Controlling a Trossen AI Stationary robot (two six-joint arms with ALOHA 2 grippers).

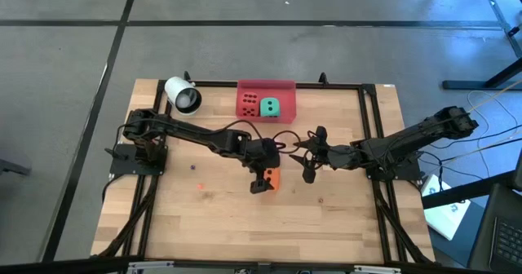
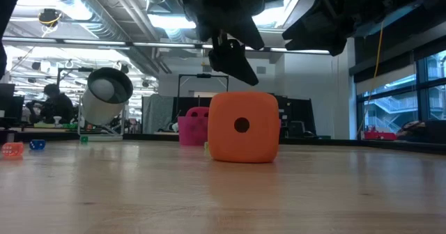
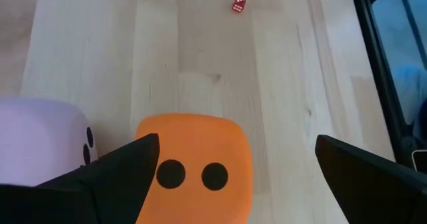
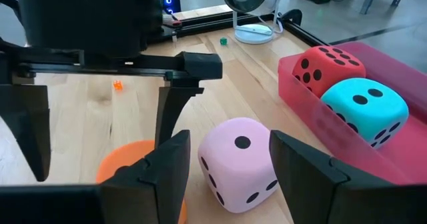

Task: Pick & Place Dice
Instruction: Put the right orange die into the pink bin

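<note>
An orange die point(image 2: 243, 127) rests on the wooden table near its middle. My left gripper point(image 1: 263, 180) hangs open just above it; in the left wrist view its fingers stand wide apart over the die point(image 3: 195, 167). A light pink die point(image 4: 240, 161) sits on the table beside the orange one, toward the far edge. My right gripper point(image 4: 230, 144) hovers open to the right, pointing at the pink die, with nothing between its fingers. A red die point(image 1: 249, 104) and a green die point(image 1: 269, 107) lie in the pink tray point(image 1: 265, 85) at the far edge.
A white round device on a stand point(image 1: 183, 95) sits at the far left, next to the tray. Tiny loose dice lie on the left half of the table point(image 1: 201, 187). A black frame point(image 1: 371, 127) runs along the table's sides. The near half of the table holds nothing else but a tiny red die.
</note>
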